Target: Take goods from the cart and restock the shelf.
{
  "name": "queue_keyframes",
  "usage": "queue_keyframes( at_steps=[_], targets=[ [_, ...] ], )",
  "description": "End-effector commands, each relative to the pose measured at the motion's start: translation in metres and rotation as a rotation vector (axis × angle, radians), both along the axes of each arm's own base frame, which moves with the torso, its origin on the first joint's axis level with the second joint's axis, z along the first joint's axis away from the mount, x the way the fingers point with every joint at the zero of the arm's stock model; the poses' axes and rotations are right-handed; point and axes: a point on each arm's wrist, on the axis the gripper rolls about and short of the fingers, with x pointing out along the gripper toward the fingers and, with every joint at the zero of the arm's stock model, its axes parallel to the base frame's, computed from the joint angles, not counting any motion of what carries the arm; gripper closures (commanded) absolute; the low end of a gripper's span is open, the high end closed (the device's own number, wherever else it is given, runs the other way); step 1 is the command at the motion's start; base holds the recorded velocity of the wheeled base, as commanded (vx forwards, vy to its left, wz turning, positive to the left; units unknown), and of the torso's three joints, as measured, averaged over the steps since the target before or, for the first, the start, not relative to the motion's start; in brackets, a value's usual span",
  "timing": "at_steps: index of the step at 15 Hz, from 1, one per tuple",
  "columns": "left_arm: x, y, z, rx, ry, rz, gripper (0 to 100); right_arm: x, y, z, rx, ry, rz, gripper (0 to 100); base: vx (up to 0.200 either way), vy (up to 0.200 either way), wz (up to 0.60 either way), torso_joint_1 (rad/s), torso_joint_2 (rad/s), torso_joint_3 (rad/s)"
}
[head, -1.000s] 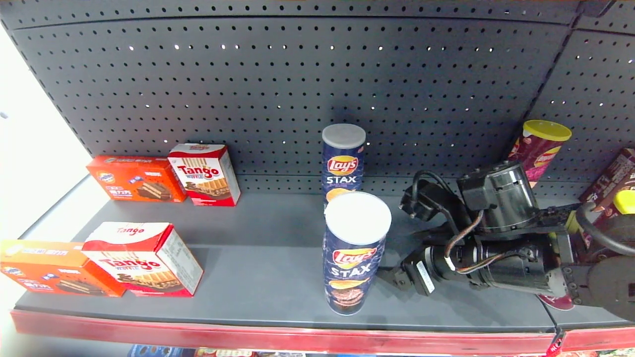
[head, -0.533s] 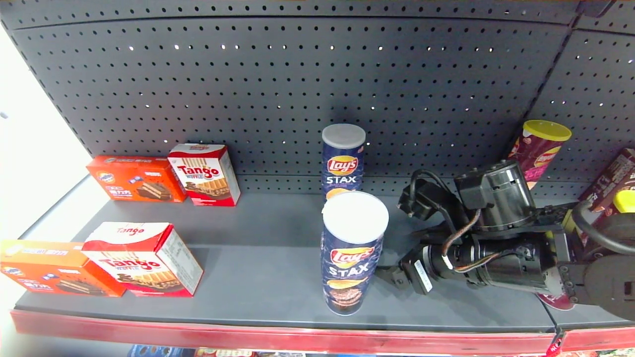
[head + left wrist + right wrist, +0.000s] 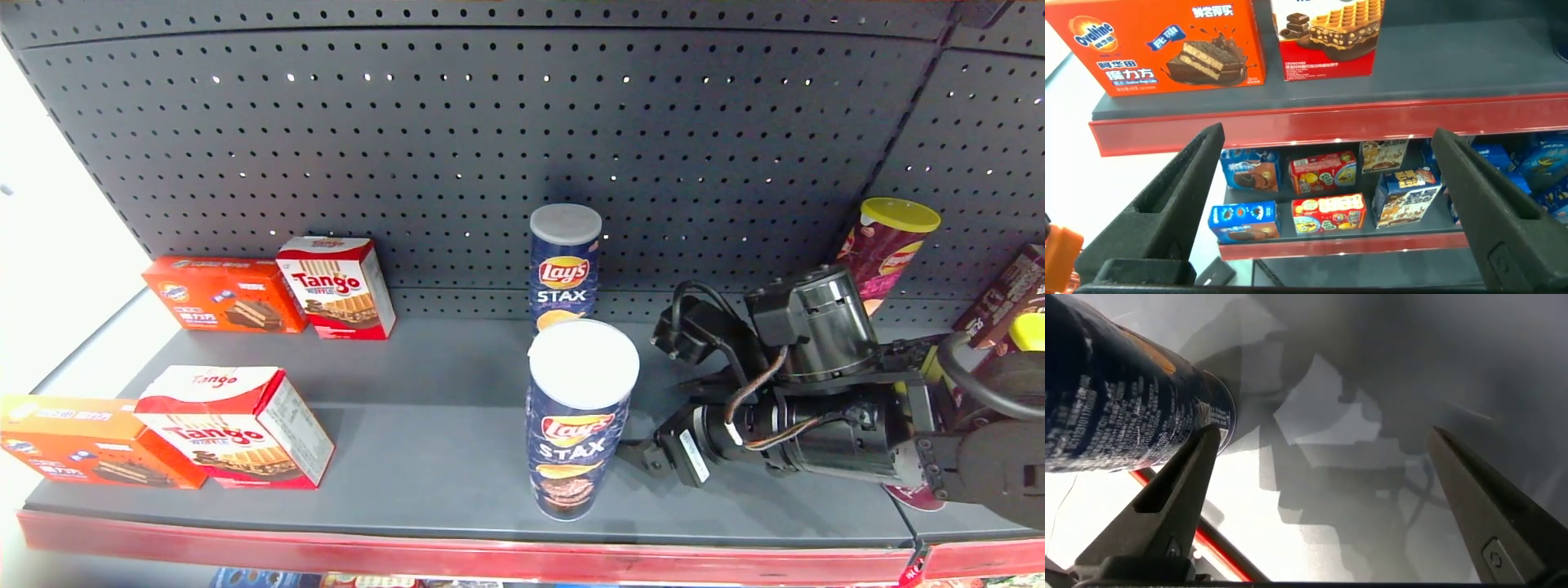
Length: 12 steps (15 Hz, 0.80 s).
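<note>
Leftward by a little, the right gripper (image 3: 641,454) had crept, the dark blue cylindrical crisp can (image 3: 578,425) shifting with it. Its jaws stood wide apart, holding nothing. That can stood upright, long axis vertical, just left of the gripper near the grey metal shelf's (image 3: 424,457) front edge, its logo facing outward. The left gripper (image 3: 1327,139), likewise spread, looked farther away

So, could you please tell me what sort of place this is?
Most likely a shop aisle: a pegboard-backed shelf with a red front rail, carrying chip cans and wafer boxes.
</note>
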Motion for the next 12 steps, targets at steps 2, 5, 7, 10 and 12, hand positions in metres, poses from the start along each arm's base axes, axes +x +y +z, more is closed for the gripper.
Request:
queue_keyframes(
  at_steps=[2,5,7,10,12],
  targets=[
    [0.0001,0.0,0.0002,0.001,0.001,-0.001,0,-0.0026,-0.0033,0.0041,0.008,-0.01,-0.003,0,0.0,0.0,0.0,0.0,0.0,0.0],
    [0.0001,0.0,0.0002,0.0,0.001,0.0,0,-0.0022,-0.0006,0.0022,0.004,-0.006,0.003,0,0.0,0.0,0.0,0.0,0.0,0.0],
    [0.0001,0.0,0.0002,0.0,0.001,0.0,0,-0.0014,-0.0005,0.0005,0.0,-0.001,0.002,0,0.0,0.0,0.0,0.0,0.0,0.0],
    [0.0001,0.0,0.0002,0.0,0.001,0.0,0,-0.0036,-0.0036,0.0042,0.008,-0.01,-0.001,0,0.0,0.0,0.0,0.0,0.0,0.0],
    [0.0001,0.0,0.0002,0.0,0.001,0.0,0,-0.0073,-0.005,0.0078,0.016,-0.02,0.003,0,0.0,0.0,0.0,0.0,0.0,0.0]
  ],
)
